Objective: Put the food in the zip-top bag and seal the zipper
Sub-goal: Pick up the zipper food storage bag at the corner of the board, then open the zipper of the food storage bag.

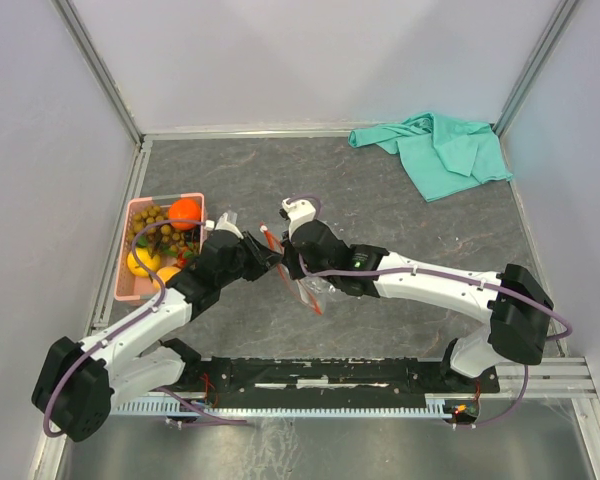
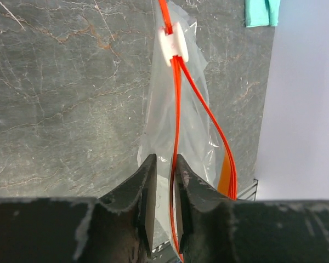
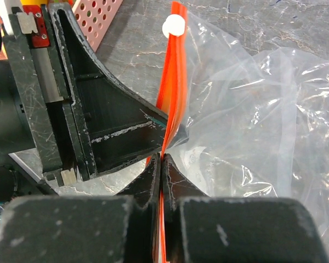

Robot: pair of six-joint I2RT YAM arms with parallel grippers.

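Zip-top bag: clear, mid-table, between both grippers.
Zipper: orange-red, carrying a white slider.
Right gripper: pinched tight on the Zipper.
Left gripper: jaws narrow, slightly apart, straddling one track of the Zipper.
Orange, lemon, brown berries: in pink basket, left of the bag.

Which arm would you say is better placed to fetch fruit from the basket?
Probably left: the basket sits beside the left end effector, while the right end effector is shut on the zipper.
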